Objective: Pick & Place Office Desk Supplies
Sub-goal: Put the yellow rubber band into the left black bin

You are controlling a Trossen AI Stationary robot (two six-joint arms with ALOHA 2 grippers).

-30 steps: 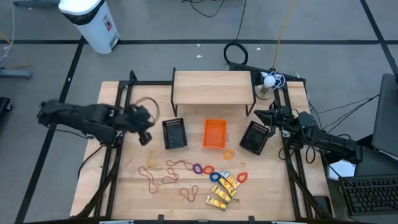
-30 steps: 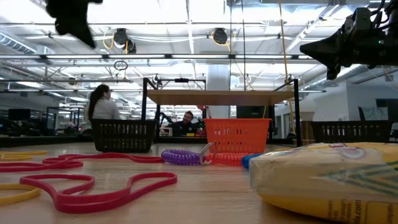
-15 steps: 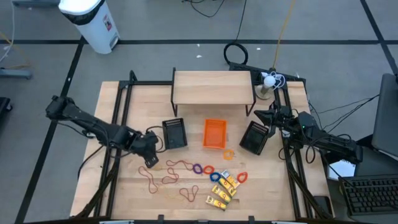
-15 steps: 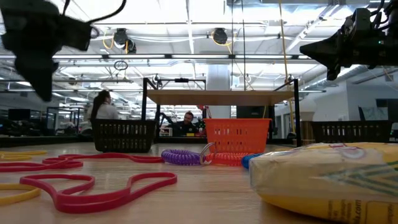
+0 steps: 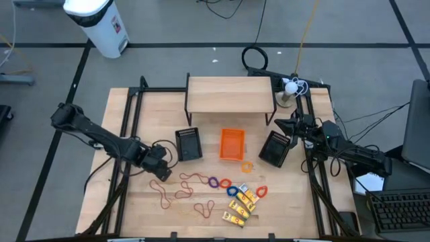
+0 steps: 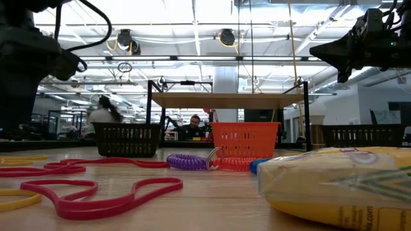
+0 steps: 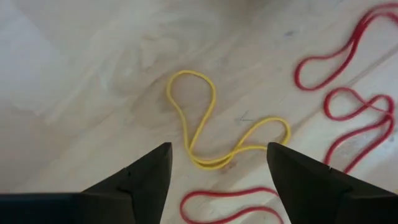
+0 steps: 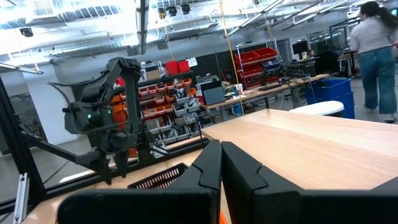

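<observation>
Rubber bands (image 5: 180, 186) lie loose at about 7 o'clock on the wooden counter (image 5: 127, 202), red and tan loops lying separately; coloured rings (image 5: 223, 183) trail off toward 6 o'clock and the yellow packets (image 5: 242, 205) sit in a heap just beyond them. Change since half a second ago: left gripper (image 5: 162, 173) has dropped a little further and now hangs low at the 9 o'clock edge of the band cluster; a second ago that arm was raised and folded back near the counter's left rail. Left wrist view looks straight down at a yellow rubber band (image 7: 214, 127) lying between the spread fingers (image 7: 146, 177), jaws wide apart, nothing held, red loops (image 7: 348, 106) just beside it. Left arm stretched long from the 9 o'clock side, wrist pitched downward. Right gripper (image 5: 279, 124) unmoved across all frames, parked high at 3 o'clock over the right black basket (image 5: 275, 147), fingers pressed together and empty. Left black basket (image 5: 189, 144) and orange basket (image 5: 232, 144) stand in a row at centre, wooden shelf (image 5: 230, 94) at 12 o'clock. Bare counter remains open toward the 9 o'clock rail and along the 6 o'clock edge below the bands; rings and packets crowd the 5 o'clock side.
</observation>
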